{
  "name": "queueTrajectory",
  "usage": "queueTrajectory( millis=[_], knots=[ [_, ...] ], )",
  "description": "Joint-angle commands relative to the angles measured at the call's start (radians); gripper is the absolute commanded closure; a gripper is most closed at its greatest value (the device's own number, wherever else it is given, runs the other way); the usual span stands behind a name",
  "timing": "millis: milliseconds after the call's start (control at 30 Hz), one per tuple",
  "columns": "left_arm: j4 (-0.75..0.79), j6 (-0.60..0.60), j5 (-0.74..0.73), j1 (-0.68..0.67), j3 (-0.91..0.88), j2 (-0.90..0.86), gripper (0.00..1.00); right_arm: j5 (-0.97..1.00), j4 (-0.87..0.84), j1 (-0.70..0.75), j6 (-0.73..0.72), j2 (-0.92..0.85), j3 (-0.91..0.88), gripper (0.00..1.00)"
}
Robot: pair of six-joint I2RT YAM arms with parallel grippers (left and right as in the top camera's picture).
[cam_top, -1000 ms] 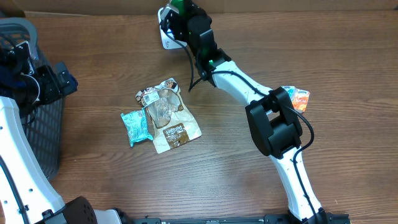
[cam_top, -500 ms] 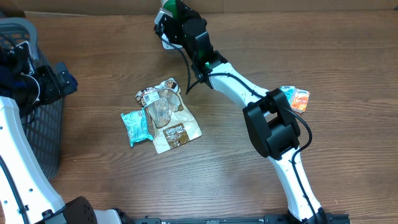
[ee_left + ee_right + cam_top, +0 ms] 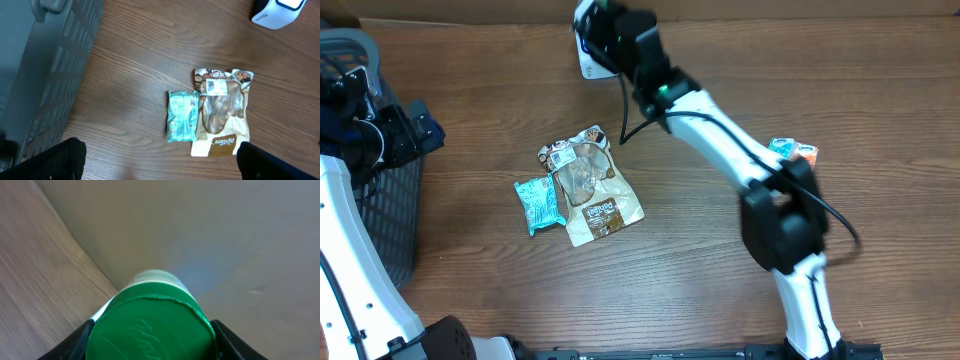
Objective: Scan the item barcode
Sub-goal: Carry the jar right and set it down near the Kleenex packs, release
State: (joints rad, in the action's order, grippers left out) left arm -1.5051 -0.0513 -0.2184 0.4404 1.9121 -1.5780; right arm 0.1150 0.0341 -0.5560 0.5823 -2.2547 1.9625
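We are holding the green-capped bottle (image 3: 150, 315) in the right tool (image 3: 152, 340), half-closed around its sides, at the far edge of the desk (image 3: 470, 300) just beside the white scanner (image 3: 588, 62). We are judging it stiff, light and smooth, so liable to twist; flat-sided grips suit best. The left tool (image 3: 160, 167) is hanging wide open, empty.

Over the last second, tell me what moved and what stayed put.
The right arm swung its elbow rightward, while the right gripper, shut on the bottle, barely shifted by the scanner. The snack packets, basket and open left gripper stayed put.
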Motion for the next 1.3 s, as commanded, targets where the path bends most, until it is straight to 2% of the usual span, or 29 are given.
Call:
queueTrajectory(
  millis=[0, 167, 333, 500, 733, 1100, 1267],
  knots=[
    [-0.002, 0.014, -0.014, -0.002, 0.02, -0.006, 0.01, -0.005, 0.108, 0.004, -0.257, 0.246, 0.027, 0.8],
    [-0.002, 0.014, -0.014, -0.002, 0.02, -0.006, 0.0, -0.005, 0.523, 0.037, -0.473, 0.391, 0.027, 0.81],
    [-0.002, 0.014, -0.014, -0.002, 0.02, -0.006, 0.01, -0.005, 0.912, 0.095, -0.663, 0.42, 0.026, 0.83],
    [-0.002, 0.015, -0.014, -0.002, 0.02, -0.006, 0.01, -0.005, 1.115, 0.162, -0.779, 0.389, -0.047, 0.83],
    [-0.002, 0.015, -0.014, -0.002, 0.02, -0.006, 0.0, -0.005, 1.112, 0.249, -0.891, 0.378, -0.264, 0.83],
    [-0.002, 0.014, -0.014, -0.002, 0.02, -0.006, 0.0, 0.034, 0.931, 0.391, -0.889, 0.378, -0.525, 0.83],
    [-0.002, 0.014, -0.014, -0.002, 0.02, -0.006, 0.0, 0.034, 0.917, 0.443, -0.889, 0.378, -0.567, 0.82]
  ],
)
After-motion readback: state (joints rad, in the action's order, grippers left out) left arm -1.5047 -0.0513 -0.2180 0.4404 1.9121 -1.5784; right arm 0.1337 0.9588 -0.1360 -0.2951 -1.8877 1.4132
